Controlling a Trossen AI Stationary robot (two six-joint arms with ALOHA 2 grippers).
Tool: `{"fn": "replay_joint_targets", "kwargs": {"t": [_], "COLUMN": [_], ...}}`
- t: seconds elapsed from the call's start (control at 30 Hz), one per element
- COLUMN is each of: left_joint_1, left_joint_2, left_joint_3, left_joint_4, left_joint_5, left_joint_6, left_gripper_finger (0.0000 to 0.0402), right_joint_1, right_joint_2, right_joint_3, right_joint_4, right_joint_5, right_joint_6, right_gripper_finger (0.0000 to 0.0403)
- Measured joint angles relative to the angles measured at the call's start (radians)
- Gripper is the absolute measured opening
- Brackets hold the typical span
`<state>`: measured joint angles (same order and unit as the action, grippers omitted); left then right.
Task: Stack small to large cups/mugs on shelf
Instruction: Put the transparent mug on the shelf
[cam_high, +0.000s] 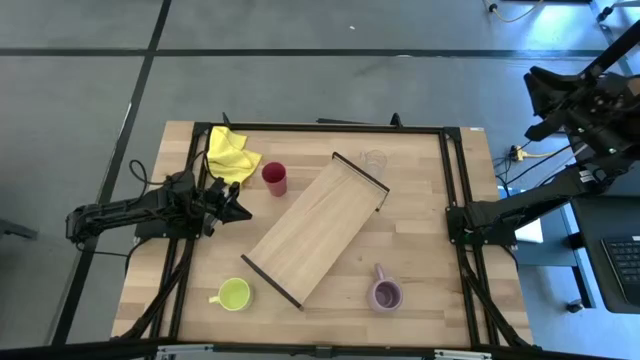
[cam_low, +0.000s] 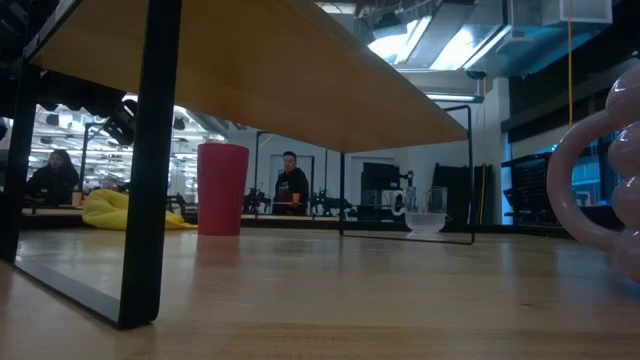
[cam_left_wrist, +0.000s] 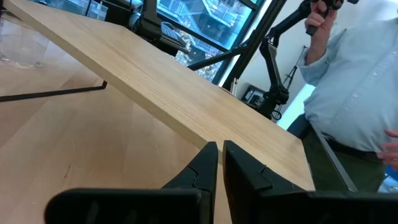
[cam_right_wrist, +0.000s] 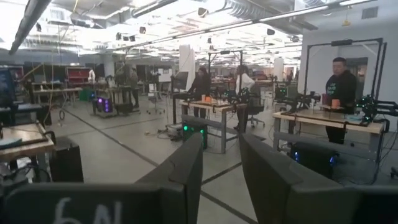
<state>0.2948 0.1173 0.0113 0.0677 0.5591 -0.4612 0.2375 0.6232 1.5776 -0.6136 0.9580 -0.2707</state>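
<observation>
The light-wood shelf (cam_high: 315, 230) stands slantwise mid-table on its dark end rails (cam_low: 150, 160). The dark red tumbler (cam_high: 274, 178) stands upright by its far left side, and shows in the low view (cam_low: 222, 188). The lime-yellow mug (cam_high: 234, 294) stands near the front left. The lilac mug (cam_high: 384, 293) stands near the front right, close to the low camera (cam_low: 610, 180). My left gripper (cam_high: 240, 205) is shut and empty, low over the table left of the shelf (cam_left_wrist: 186, 99), its fingers (cam_left_wrist: 221, 155) pointing at the shelf. My right gripper (cam_high: 455, 222) moves high over the table's far right corner, open and empty (cam_right_wrist: 221, 162).
A yellow cloth (cam_high: 230, 152) lies at the far left, behind the tumbler. A clear glass cup (cam_high: 373, 160) stands past the shelf's far end (cam_left_wrist: 18, 46). A person in a light shirt (cam_left_wrist: 354, 93) stands beyond the table. Dark frame rails (cam_high: 450, 180) run along the table's sides.
</observation>
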Motion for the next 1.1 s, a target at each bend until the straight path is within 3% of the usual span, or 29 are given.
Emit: {"fn": "replay_joint_targets", "kwargs": {"t": [0.4,0.53,0.87,1.1], "left_joint_1": [0.0,0.0,0.0,0.0], "left_joint_2": [0.0,0.0,0.0,0.0], "left_joint_3": [0.0,0.0,0.0,0.0], "left_joint_4": [0.0,0.0,0.0,0.0], "left_joint_5": [0.0,0.0,0.0,0.0], "left_joint_6": [0.0,0.0,0.0,0.0], "left_gripper_finger": [0.0019,0.0019,0.0019,0.0019], "right_joint_1": [0.0,0.0,0.0,0.0], "right_joint_2": [0.184,0.22,0.329,0.414], "right_joint_3": [0.097,0.175,0.348,0.438], "right_joint_4": [-0.017,-0.028,-0.188,-0.462], "right_joint_5": [0.012,-0.051,0.042,0.038], "right_joint_6": [-0.002,0.045,0.061,0.281], "right_gripper_finger": [0.011,0.011,0.011,0.011]}}
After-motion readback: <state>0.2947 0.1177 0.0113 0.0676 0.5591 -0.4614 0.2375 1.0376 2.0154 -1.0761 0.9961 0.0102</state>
